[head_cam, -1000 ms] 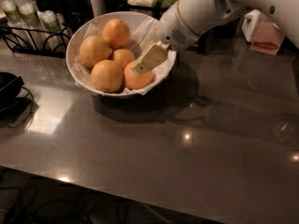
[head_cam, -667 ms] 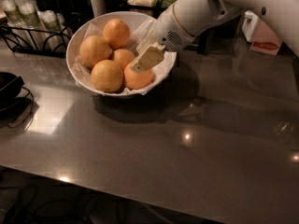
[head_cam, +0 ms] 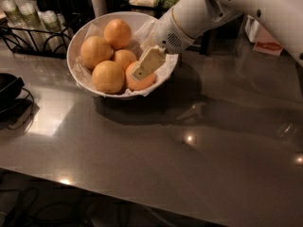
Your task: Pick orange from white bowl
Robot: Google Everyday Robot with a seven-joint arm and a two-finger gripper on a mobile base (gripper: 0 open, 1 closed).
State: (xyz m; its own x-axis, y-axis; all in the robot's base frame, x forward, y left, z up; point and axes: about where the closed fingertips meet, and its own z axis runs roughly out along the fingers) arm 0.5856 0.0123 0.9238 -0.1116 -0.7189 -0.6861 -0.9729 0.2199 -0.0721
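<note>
The white bowl (head_cam: 78, 41), lined with crumpled white paper, stands at the back left of the dark table and holds several oranges. The deeper pinkish-orange orange (head_cam: 140, 82) lies at the bowl's front right, against its rim. My gripper (head_cam: 143, 69) reaches down into the bowl from the upper right on the white arm (head_cam: 199, 13). It lies right over the top of this orange and hides the fruit's upper part. The paler oranges (head_cam: 108, 76) sit just to its left, close against it.
A black wire rack with cups (head_cam: 28, 25) stands behind the bowl at the left. A black dish (head_cam: 7, 86) sits at the left edge. A white box with a red label (head_cam: 267, 44) is at the back right. The table's front edge (head_cam: 142, 202) runs near the bottom.
My gripper has moved slightly down and to the left, closer onto the pinkish orange. The bowl and the oranges have not moved.
</note>
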